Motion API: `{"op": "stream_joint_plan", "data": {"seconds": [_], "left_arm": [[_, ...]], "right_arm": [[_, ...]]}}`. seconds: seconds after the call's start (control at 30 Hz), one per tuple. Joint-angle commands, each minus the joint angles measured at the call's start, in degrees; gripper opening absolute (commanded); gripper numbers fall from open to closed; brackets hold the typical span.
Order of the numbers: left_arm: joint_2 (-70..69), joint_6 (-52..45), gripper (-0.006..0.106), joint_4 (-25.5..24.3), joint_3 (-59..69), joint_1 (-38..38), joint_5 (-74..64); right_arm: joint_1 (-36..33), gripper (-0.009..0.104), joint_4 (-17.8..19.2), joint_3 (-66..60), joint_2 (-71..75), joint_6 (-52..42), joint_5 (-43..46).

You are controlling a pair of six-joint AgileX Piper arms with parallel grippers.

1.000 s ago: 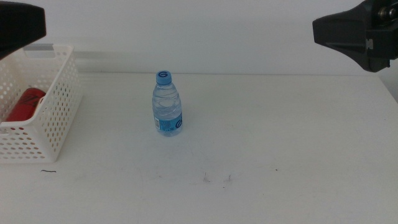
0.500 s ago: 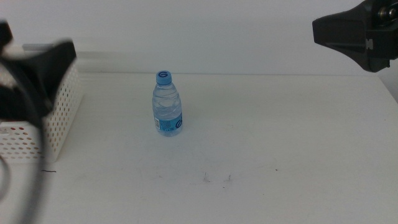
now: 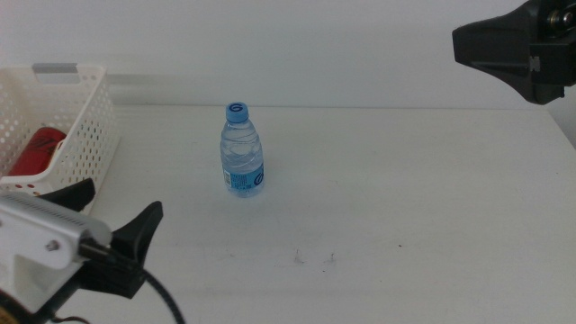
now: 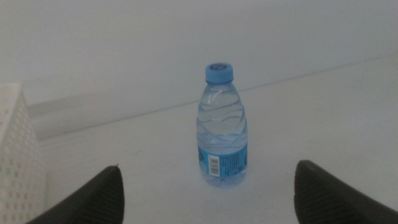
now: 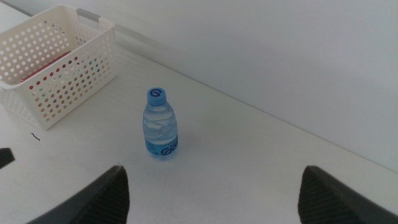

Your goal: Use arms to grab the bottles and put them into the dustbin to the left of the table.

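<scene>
The small clear water bottle point(image 3: 242, 153) with a blue cap stands upright on the white table point(image 3: 405, 198). It also shows in the left wrist view point(image 4: 222, 130) and the right wrist view point(image 5: 161, 124). My left gripper point(image 3: 112, 211), with its white housing, is low at the front left, open and empty, and faces the bottle from a distance; its fingers point(image 4: 93, 196) spread wide. My right gripper point(image 3: 508, 45) hangs high at the back right, open and empty point(image 5: 212, 168). The red can point(image 3: 36, 148) lies in the white dustbin point(image 3: 90, 126). The yellow bottle is out of view.
The dustbin stands at the table's left edge, also in the right wrist view point(image 5: 59, 59). A few small dark marks point(image 3: 313, 258) lie on the table in front of the bottle. A white wall runs behind the table.
My left arm has swung from high over the dustbin down to the front left of the table. The bottle and my right arm have not moved.
</scene>
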State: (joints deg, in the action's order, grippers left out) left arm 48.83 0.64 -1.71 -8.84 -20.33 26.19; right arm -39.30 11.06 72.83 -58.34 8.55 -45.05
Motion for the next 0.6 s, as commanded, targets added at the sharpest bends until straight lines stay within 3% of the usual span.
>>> {"op": "stream_joint_plan", "data": {"seconds": [0.0,0.2,0.43,0.57], "left_arm": [[4.0,0.7,0.094,-0.4,0.2,-0.3,5.6],[17.2,3.0,0.094,-0.4,0.2,-0.3,14.5],[33.3,2.9,0.094,-0.4,-0.6,-0.3,35.5],[42.0,4.3,0.094,-2.1,-4.9,-0.3,38.7]], "right_arm": [[-0.1,0.079,0.1,0.1,0.2,-0.5,0.0],[-0.1,0.079,0.1,0.1,0.2,-0.5,0.0],[-0.1,0.079,0.1,0.1,0.2,-0.5,0.0],[-0.1,0.079,0.1,0.1,0.2,-0.5,0.0]]}}
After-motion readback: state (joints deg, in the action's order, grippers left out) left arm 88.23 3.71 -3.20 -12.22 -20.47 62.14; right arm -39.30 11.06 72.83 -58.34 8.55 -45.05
